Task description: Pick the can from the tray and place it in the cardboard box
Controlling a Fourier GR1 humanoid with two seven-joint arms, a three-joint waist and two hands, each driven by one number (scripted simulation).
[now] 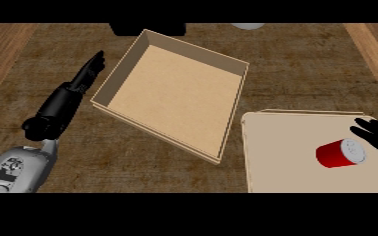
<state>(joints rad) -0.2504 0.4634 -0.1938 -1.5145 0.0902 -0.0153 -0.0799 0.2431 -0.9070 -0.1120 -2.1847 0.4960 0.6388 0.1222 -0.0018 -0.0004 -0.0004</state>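
1. Nearest the camera, at the lower left corner: the left grey forearm (26, 166), rising toward the left hand (87, 74). The hand's black fingers are straight and held together, pointing up and away, just outside the left wall of the cardboard box; whether they touch the wall cannot be told. It holds nothing.
2. Lower right: the tray (295, 155), pale tan, flat, with a thin raised rim. Its right side runs off the view's right edge.
3. The can (341, 153) stands upright on the tray's right part, red body, pale grey end facing up. No label or writing can be read on it.
4. Right hand (366, 130): only a few black fingertips show at the right edge, just above the can and apart from it. Cannot tell whether the hand is spread or curled.
5. The cardboard box (177, 95) sits mid-view, turned at an angle, open-topped, plain inside. No print on its walls. Its near right corner is close to the tray's upper left corner.
6. The counter (295, 65) has a dark woven-looking top with wooden strips at both sides. Open room lies right of the box, above the tray.
7. At the top edge: a dark object (148, 28) and a pale rounded one (247, 26), both cut off and unidentifiable.
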